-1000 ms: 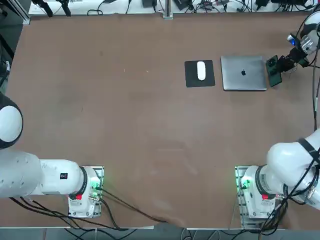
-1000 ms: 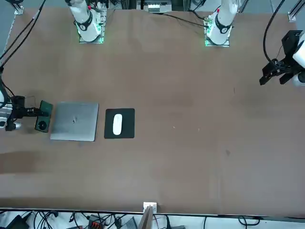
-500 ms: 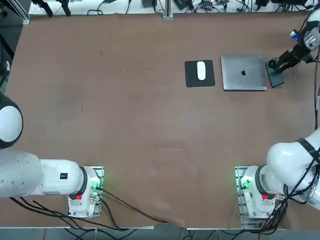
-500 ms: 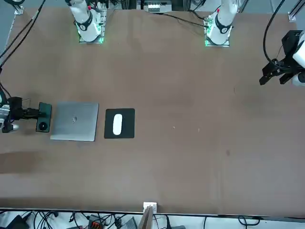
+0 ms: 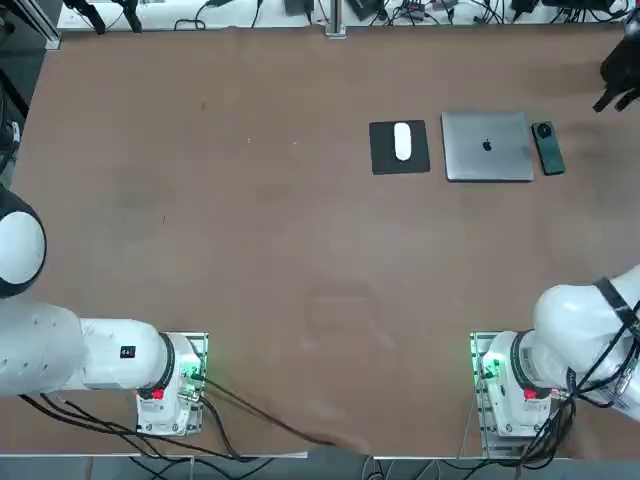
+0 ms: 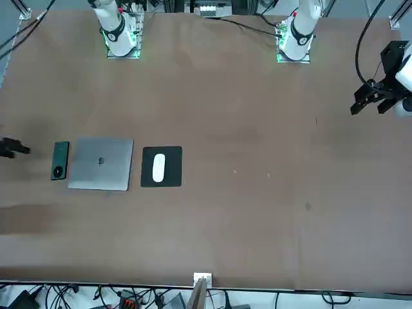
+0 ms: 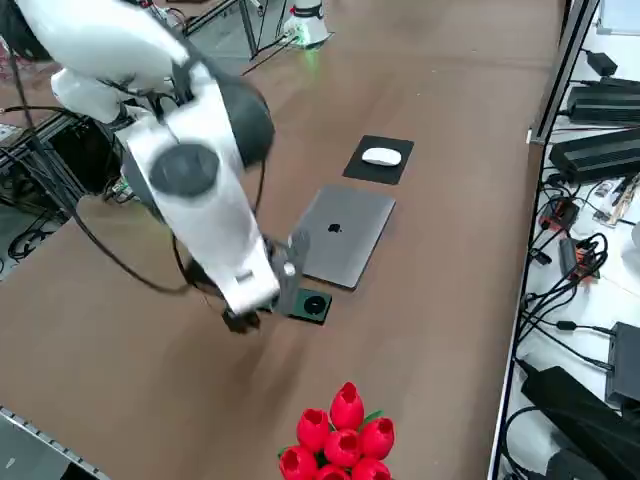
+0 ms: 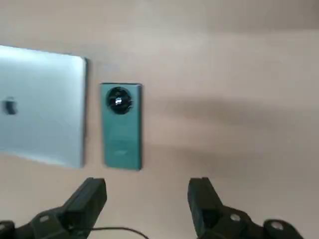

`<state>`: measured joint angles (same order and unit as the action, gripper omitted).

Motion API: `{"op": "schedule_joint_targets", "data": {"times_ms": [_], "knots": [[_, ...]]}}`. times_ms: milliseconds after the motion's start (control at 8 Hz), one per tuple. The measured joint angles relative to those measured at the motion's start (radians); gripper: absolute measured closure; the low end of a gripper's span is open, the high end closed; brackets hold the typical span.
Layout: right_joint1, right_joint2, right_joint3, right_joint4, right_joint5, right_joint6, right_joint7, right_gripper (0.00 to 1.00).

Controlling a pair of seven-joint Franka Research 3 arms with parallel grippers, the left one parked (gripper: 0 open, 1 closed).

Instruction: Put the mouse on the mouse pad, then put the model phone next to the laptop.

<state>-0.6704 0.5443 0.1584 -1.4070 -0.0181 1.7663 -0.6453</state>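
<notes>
The white mouse (image 5: 402,140) (image 6: 158,168) (image 7: 381,156) lies on the black mouse pad (image 5: 384,161) (image 6: 173,177) (image 7: 358,171). Right of the pad in the top view sits the closed silver laptop (image 5: 470,160) (image 6: 100,174) (image 7: 345,240) (image 8: 40,124). The dark green model phone (image 5: 547,147) (image 6: 59,160) (image 7: 312,306) (image 8: 121,127) lies flat beside the laptop's right edge, parallel to it, camera ring toward the far side. My right gripper (image 8: 147,194) (image 5: 614,88) (image 6: 15,148) hovers open and empty, raised off to the phone's outer side, touching nothing.
A bunch of red tulips (image 7: 340,435) stands near the table's right edge, well away from the phone. Cables and black power bricks (image 7: 600,150) lie beyond the far edge. The brown table (image 5: 300,250) stretches wide to the left of the pad.
My right gripper opened and let go of the phone, which now lies flat beside the laptop. The gripper then lifted and drew away toward the table's right edge.
</notes>
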Motion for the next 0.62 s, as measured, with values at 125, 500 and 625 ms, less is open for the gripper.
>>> {"op": "schedule_joint_targets", "data": {"times_ms": [125, 500, 625], "knots": [[0.025, -0.067, 0.010, 0.001, 0.001, -0.099, 0.040, 0.00], [0.213, -0.207, 0.021, -0.002, 0.000, -0.275, 0.240, 0.00], [0.297, -0.236, 0.023, -0.003, 0.000, -0.300, 0.351, 0.00]]}}
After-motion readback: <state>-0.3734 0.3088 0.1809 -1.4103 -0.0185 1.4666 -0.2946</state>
